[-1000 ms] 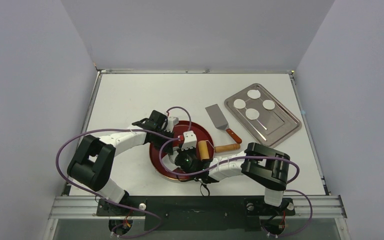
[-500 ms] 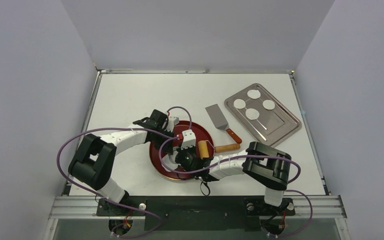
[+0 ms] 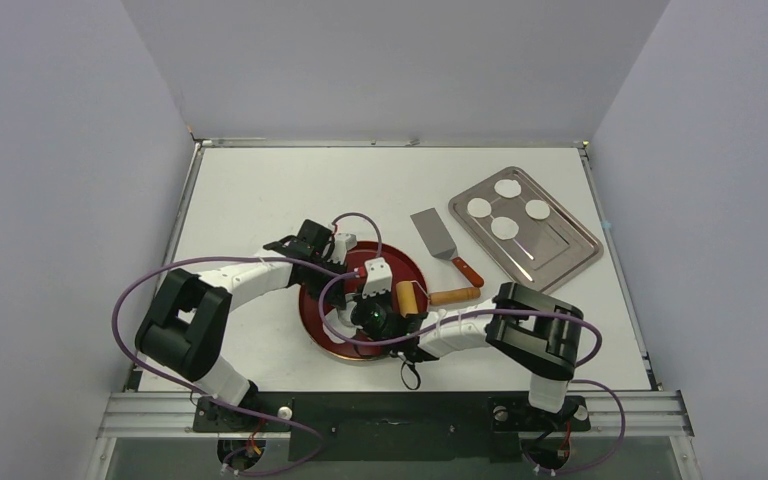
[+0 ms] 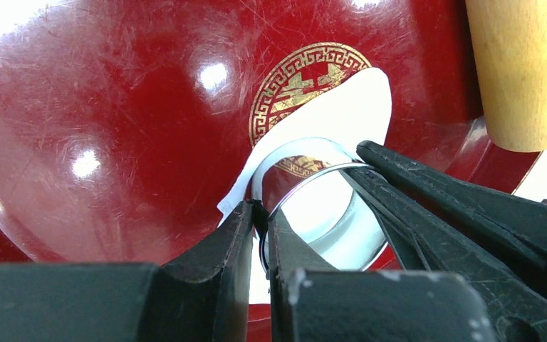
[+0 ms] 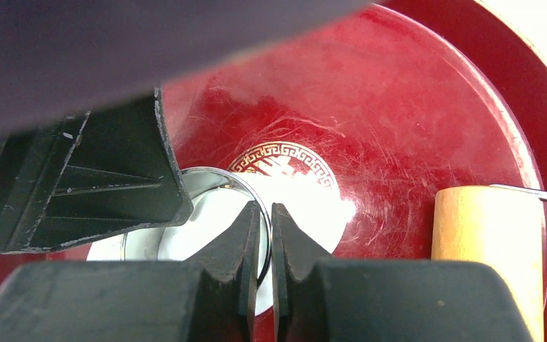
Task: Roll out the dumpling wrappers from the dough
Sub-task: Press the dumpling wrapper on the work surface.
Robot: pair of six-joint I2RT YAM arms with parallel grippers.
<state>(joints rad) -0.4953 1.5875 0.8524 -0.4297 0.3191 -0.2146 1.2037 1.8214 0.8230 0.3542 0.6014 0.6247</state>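
Left hand (image 4: 262,217) pinches the ring (image 4: 303,145) atop the dough (image 4: 356,107).

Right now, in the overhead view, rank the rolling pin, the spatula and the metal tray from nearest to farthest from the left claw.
1. Rolling pin: just right of the left claw, which pinches the metal ring on the red plate.
2. Spatula: farther back and right, on the table.
3. Metal tray: farthest, back right, holding four dumpling wrappers.
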